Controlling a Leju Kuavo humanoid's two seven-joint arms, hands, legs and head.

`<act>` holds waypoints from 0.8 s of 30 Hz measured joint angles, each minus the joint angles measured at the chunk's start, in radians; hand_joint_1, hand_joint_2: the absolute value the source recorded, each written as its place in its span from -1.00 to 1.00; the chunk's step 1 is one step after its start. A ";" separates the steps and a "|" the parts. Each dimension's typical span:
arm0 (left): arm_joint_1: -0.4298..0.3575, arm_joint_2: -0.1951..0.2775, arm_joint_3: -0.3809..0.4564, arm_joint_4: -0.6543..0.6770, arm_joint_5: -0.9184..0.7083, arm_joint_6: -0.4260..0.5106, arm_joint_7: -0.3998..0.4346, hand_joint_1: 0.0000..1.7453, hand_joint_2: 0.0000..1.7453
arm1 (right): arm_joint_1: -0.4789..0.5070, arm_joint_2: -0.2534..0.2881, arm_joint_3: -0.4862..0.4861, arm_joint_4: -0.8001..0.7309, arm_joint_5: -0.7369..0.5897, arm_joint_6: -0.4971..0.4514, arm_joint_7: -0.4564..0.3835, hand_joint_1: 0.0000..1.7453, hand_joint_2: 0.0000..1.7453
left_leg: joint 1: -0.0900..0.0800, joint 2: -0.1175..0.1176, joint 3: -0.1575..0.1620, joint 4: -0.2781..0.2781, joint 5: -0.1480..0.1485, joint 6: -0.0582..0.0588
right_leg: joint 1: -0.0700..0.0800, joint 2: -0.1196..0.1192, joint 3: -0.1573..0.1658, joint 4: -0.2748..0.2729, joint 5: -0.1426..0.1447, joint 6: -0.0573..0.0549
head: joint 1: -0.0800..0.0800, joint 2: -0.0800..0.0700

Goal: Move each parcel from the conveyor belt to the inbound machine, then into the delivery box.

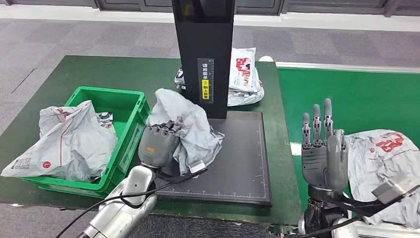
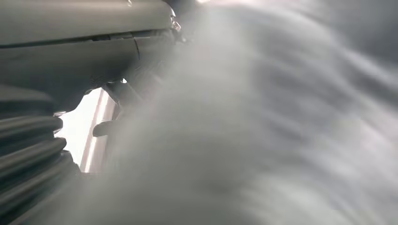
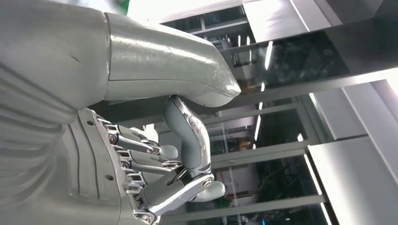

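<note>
Centrally, in the lower middle of the head view: left hand [image 1: 158, 145], fingers curled into a crumpled grey parcel [image 1: 190, 130], grasping it above the left edge of the black scanning plate [image 1: 237, 163] of the inbound machine [image 1: 204, 49]. The left wrist view gives a blurred grey surface of this parcel close to the camera [image 2: 263, 131].

Lower right of the frame: right hand [image 1: 324, 148], released, three fingers straight and pointing up, index finger bent towards the thumb, holding nothing; the right wrist view shows the same hand [image 3: 155, 173] with fingers apart against dark glass panels. Just beside it, at the right edge, a grey parcel with red print [image 1: 384, 163] lies on the green conveyor belt [image 1: 346, 94].

Left of the frame: green delivery box [image 1: 126, 116] on the green counter [image 1: 124, 72], holding a large grey parcel [image 1: 67, 141] that drapes over its left rim.

Upper middle: two further parcels [image 1: 243, 77] behind the machine's black column, stacked against each other on the counter.
</note>
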 joint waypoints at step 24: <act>0.103 0.013 0.150 -0.292 0.001 0.036 -0.071 1.00 1.00 | 0.014 0.000 0.000 0.000 0.001 -0.006 -0.012 -1.00 1.00 | 0.000 0.001 -0.004 0.000 -0.001 0.000 | 0.000 0.000 -0.005 0.000 0.000 0.000 | 0.000 0.000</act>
